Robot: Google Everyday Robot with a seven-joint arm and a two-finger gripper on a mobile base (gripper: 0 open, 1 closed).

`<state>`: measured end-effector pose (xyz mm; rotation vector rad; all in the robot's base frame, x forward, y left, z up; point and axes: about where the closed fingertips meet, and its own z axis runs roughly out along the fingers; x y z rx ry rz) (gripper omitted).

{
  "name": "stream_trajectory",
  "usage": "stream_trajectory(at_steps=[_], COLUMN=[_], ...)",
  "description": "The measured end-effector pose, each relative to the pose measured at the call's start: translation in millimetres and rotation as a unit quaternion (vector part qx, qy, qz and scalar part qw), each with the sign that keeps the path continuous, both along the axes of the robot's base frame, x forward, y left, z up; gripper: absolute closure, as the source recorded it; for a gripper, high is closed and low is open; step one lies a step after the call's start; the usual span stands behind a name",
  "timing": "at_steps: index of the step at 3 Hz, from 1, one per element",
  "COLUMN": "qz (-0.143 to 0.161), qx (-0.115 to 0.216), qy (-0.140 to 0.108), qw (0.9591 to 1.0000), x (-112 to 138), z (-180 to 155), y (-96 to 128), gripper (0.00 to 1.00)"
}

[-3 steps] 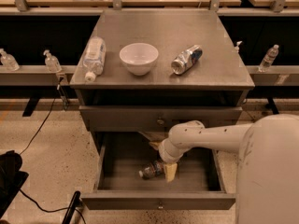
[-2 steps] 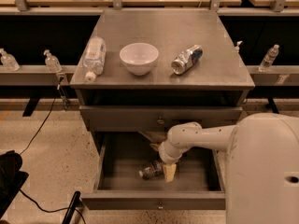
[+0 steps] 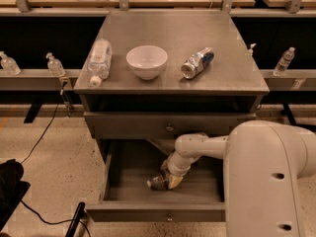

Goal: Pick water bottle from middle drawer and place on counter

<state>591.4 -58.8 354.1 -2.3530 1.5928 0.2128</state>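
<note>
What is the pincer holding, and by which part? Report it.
Cannot be told. The pincer is down in the open drawer, against the water bottle lying there; a grip on it does not show.

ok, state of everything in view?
middle drawer: pulled open
drawer above: closed
water bottle: lying in the open drawer
claw: down in the drawer, at the bottle
bowl: upright on counter
fat bottle: lying, capped
can: crushed, on its side
</note>
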Motion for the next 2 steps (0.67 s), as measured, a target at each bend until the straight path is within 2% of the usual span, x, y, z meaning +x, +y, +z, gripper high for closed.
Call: stream_trajectory(at_steps=[1, 2], qz=[-0.006, -0.005], qx=[0.012, 0.015], qy=[0.015, 0.014], qw=[0.9998, 0.9998], x=[0.4, 0.2], z=[-4.6, -2.7], y=[1.4, 1.3], gripper=[0.74, 1.00])
